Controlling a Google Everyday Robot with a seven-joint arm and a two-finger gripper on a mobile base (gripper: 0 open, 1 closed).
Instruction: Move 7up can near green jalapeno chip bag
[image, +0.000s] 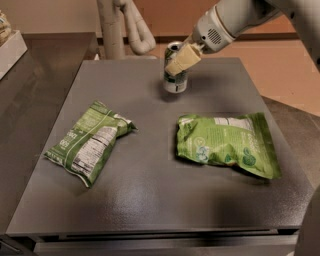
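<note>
- The table is a dark, matte slab and serves as the landmark here.
- The can stands upright near the table's far edge, about midway across. Its silver top faces up.
- Whether the can's base rests on the table or hangs just above it cannot be told.
- The gripper is at the can, over the table's far middle. It is closed around the can's upper half.
- One tan finger lies slanted across the can's front. The other is hidden behind the can.
- The arm is white and comes in from beyond the table's far right corner.
- The jalapeno bag lies flat on the table's left half, nearer the front than the can and well apart from it. Its white nutrition panel faces up, and its long axis runs diagonally.
- A lime bag lies flat on the table's right half, crumpled, level with the jalapeno bag in depth.
- Bare tabletop separates the two bags.
- Another robot's pale arm shows beyond the table's far edge, left of the can.
- A white box sits off the table's far left corner.
</note>
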